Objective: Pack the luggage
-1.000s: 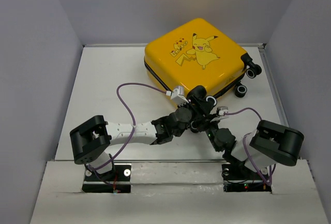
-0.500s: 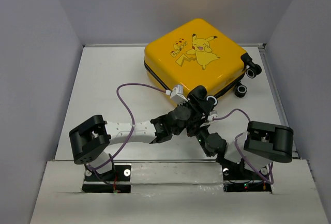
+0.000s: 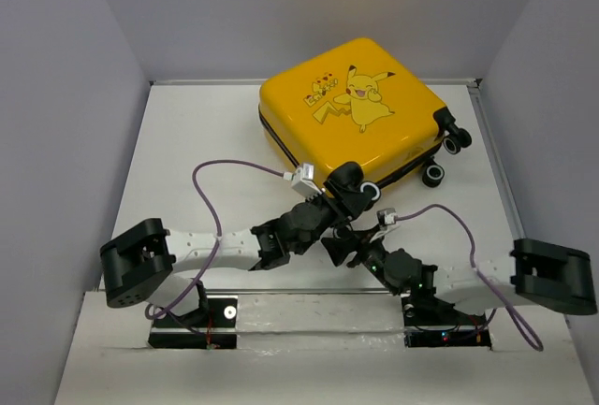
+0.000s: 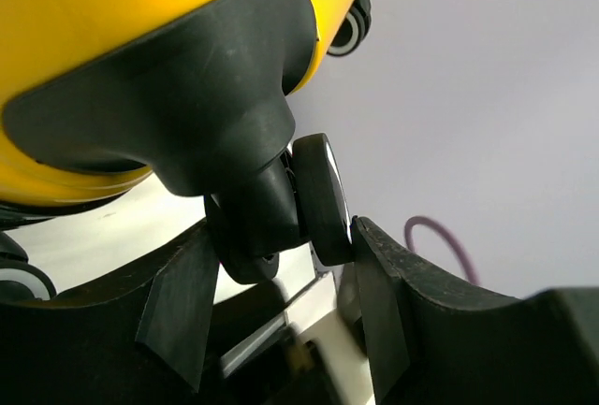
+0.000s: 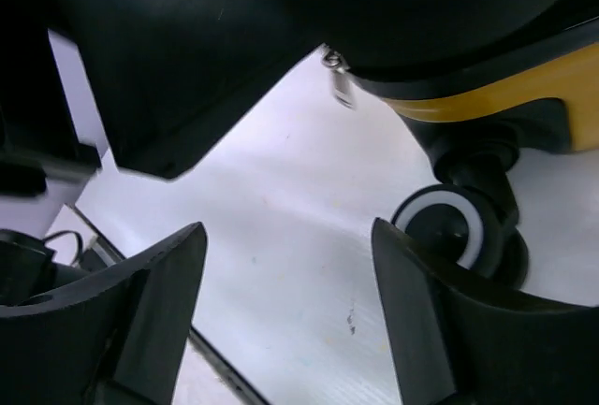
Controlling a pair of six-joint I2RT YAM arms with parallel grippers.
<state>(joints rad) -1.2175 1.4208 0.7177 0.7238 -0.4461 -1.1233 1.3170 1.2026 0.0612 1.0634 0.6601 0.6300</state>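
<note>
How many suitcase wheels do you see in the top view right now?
3. Two wheels at the case's right corner, one behind the other; one wheel at the near corner, between the left gripper's fingers. A fourth may be hidden underneath.

— Where's the suitcase (image 3: 351, 110)?
— Back of the worktop (image 3: 187, 162), a little right of centre, lying flat and closed, turned cornerwise to the edges
— And its looks?
— Glossy yellow hard shell, cartoon print facing up, black zip trim round the seam, black-and-white wheels (image 3: 456, 142) along its right side
</note>
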